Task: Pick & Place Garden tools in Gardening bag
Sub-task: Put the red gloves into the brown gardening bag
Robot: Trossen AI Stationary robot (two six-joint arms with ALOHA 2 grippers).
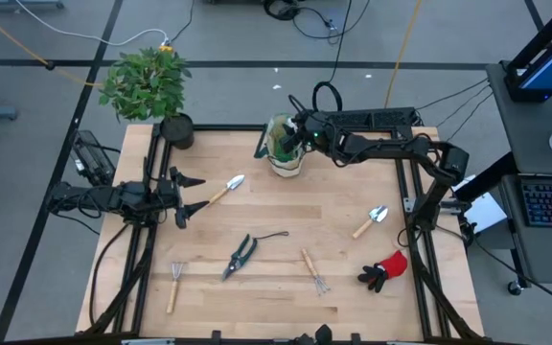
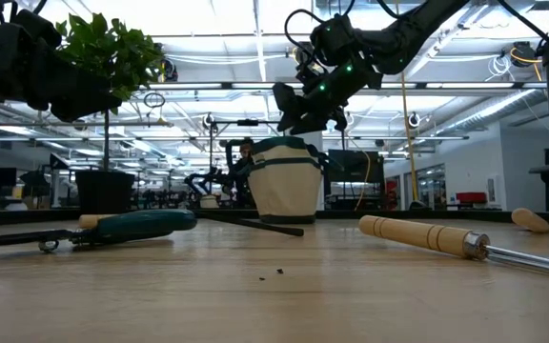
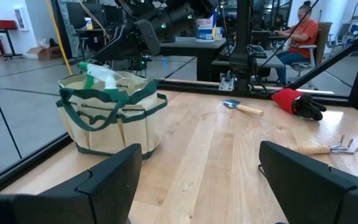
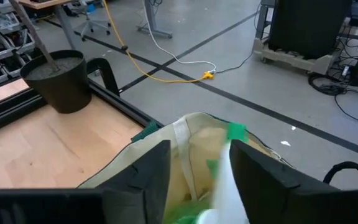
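Right gripper [image 1: 300, 134] sits over the gardening bag [image 1: 285, 149] at the desk's [image 1: 286, 216] far edge, fingers [image 4: 145, 171] parted around the green sprayer [image 4: 225, 171], which stands roughly upright in the bag mouth; can't tell if they touch it. Left gripper [image 1: 188, 196] hangs at the left edge, fingers wide apart, holding nothing. Pruning shears [image 1: 241, 257] lie mid-desk, long axis diagonal. 2 trowels, 2 rakes, glove [image 1: 384, 270] on the desk.
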